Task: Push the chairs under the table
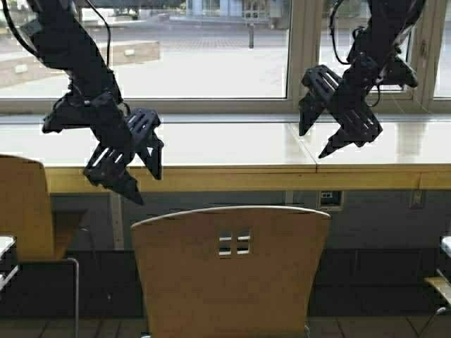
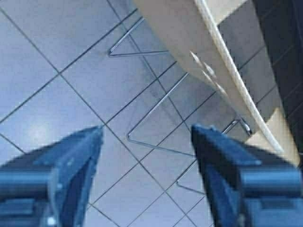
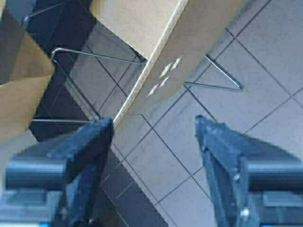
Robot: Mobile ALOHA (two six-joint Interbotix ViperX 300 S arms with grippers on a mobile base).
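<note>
A tan plywood chair [image 1: 229, 271] with four small square cutouts stands in front of me, its backrest facing me below the table [image 1: 232, 148]. The long pale-topped table runs along the window. Another tan chair [image 1: 25, 208] stands at the left. My left gripper [image 1: 144, 183] hangs open above and left of the middle chair's backrest. My right gripper [image 1: 315, 144] hangs open above its right side, over the table top. Both hold nothing. The left wrist view shows the chair's backrest [image 2: 208, 66] beyond my left gripper [image 2: 147, 135]; the right wrist view shows the backrest [image 3: 189, 52] beyond my right gripper [image 3: 154, 125].
Large windows run behind the table. A wall socket [image 1: 329, 199] sits under the table. Part of another seat [image 1: 437, 285] shows at the right edge and a pale surface [image 1: 5, 246] at the left edge. Grey floor tiles [image 2: 57, 94] lie below.
</note>
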